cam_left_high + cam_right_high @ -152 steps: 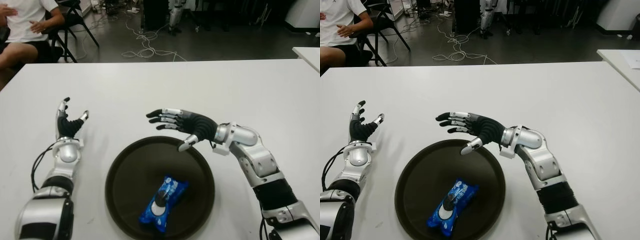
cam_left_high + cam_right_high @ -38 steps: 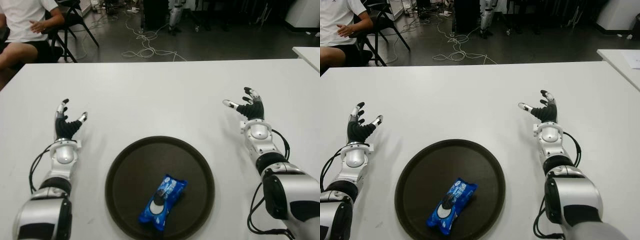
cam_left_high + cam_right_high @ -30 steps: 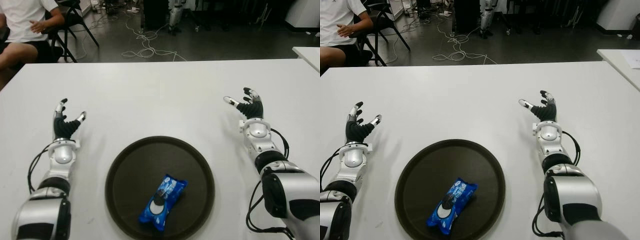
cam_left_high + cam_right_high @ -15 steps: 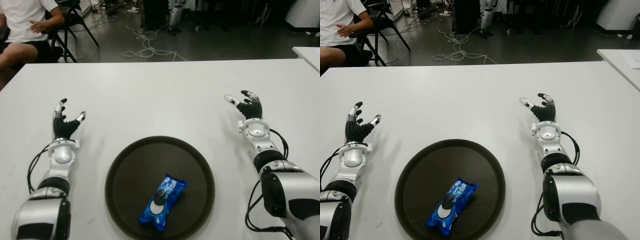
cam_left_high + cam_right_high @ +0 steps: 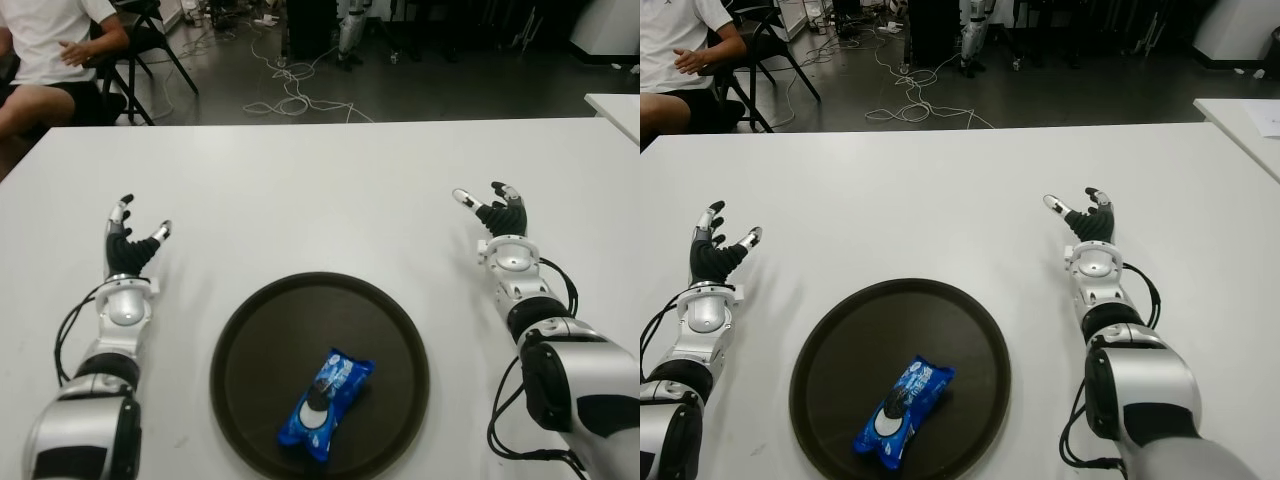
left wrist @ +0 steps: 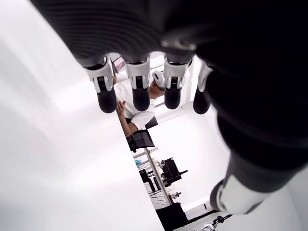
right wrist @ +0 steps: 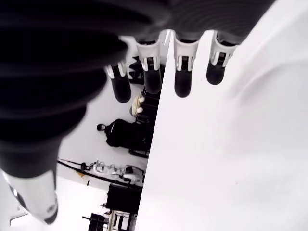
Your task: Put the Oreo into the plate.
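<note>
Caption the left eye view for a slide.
Blue Oreo packet lies in the round dark plate on the white table; open left hand and right hand flank it, empty.

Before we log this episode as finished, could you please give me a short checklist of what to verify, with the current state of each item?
1. Oreo pack inside the plate: ok, it lies wholly within the rim, toward the near side.
2. Left hand empty: ok, fingers spread, holding nothing, left of the plate.
3. Right hand empty: ok, fingers spread, holding nothing, right of the plate.
4. Both hands clear of the plate: ok, each shows apart from its rim.
5. Plate fully on the table: ok, away from every edge.
6. Person seated beyond the far left corner, away from both arms: ok.
</note>
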